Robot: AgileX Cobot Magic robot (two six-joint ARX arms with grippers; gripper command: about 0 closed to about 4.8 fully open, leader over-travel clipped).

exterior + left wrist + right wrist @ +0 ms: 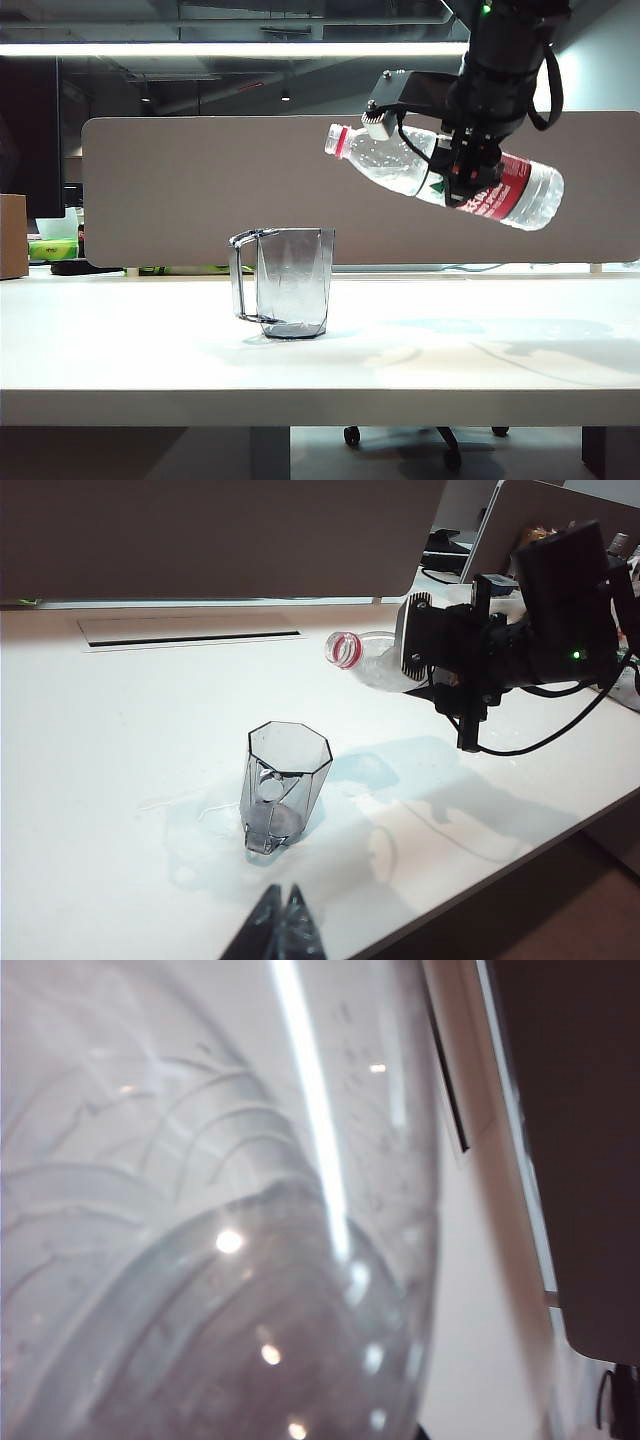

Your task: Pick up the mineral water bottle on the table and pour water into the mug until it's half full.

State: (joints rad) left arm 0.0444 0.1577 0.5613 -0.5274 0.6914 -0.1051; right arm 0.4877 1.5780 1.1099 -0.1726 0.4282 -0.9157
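In the exterior view, the mug (290,283) stood upright on the white table (120,350), its angular handle on the side facing away from the bottle. The mineral water bottle (440,175) was held in the air above and to the right of the mug, well clear of it, lying nearly level with its red-ringed neck (340,141) pointing toward the mug and slightly higher than its base. The right gripper (468,172) hung from the arm above and was clamped across the bottle at the inner edge of the red-and-white label. No stream of water was visible between neck and mug, and the mug's fill level could not be determined. In the left wrist view, the mug (283,785) stood on the table (100,780) with its pale shadow spread around its base. Beyond the mug, the bottle's open neck (343,649) projected from the right gripper (440,660), which was closed on the bottle (375,662). The left gripper (280,925) appeared only as two dark fingertips (262,920) at the near side of the mug, meeting at their tips and grasping nothing. In the right wrist view, the bottle's clear ribbed wall (220,1210) filled about the left two thirds of the picture at close range; the jaws themselves were not visible there.
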